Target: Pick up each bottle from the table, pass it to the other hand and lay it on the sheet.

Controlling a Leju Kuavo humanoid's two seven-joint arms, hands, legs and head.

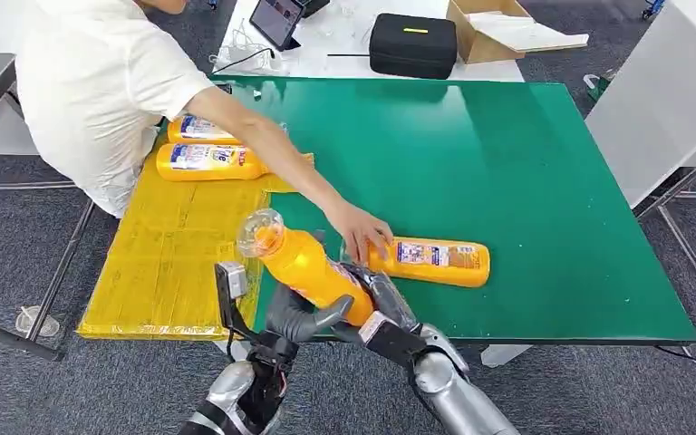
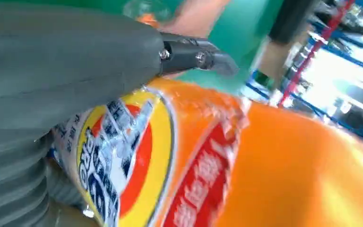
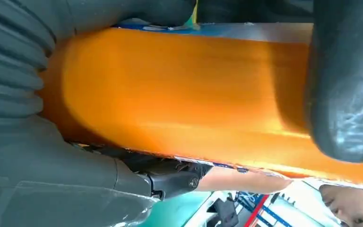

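Mid-handover above the bench's (image 1: pixel 507 181) near edge: both the left hand (image 1: pixel 304 317) and right hand (image 1: pixel 382 304) have fingers clamped on the orange bottle (image 1: pixel 304 263). Next, the right must release before the yellow sheet (image 1: pixel 172 263) beside it.

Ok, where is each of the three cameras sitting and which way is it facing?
Head view: high on the body, looking forward and down at the green table; both hands, left hand and right hand, grip the held bottle.
Left wrist view: behind the left hand, close on the bottle's label.
Right wrist view: behind the right hand, against the bottle's orange side.
Shared: all three show that bottle.
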